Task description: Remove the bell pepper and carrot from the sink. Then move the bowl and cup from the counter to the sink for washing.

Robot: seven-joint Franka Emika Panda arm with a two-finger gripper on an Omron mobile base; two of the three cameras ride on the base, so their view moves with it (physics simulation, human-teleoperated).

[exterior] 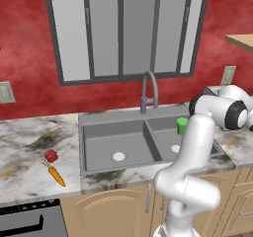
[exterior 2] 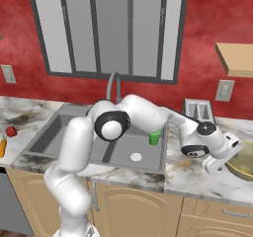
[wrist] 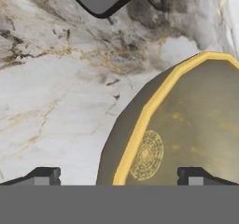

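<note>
Red walls and a grey-framed window stand behind the white-grey marble surface point(exterior: 29, 142) in the left base view, where the small glossy red bell pepper point(exterior: 51, 156) and the slim orange carrot point(exterior: 57, 176) lie close together on the marble, left of the grey metal double-basin sink point(exterior: 116, 137); the small bright green cup point(exterior: 182, 126) stands in the right basin, partly behind the white arm. From the right base view, the arm reaches far to the right, and the end effector point(exterior 2: 217, 163) hangs low over the marble, just beside the wide olive-yellow bowl point(exterior 2: 242, 166) at the picture's edge, near a grey toaster point(exterior 2: 198, 109). Seen from the hand view, the two dark fingertips point(wrist: 44, 176) stand wide apart with nothing between them, and the pale yellow rim of the bowl passes between them, one tip over the marble and the other over the inside of the bowl. So the step in hand seems to be taking the bowl. To do it well, I think the end effector should go straight down so one finger is inside the wall and one outside, close firmly on the rim, then lift gently, because a shallow bowl can tilt or slip.
</note>
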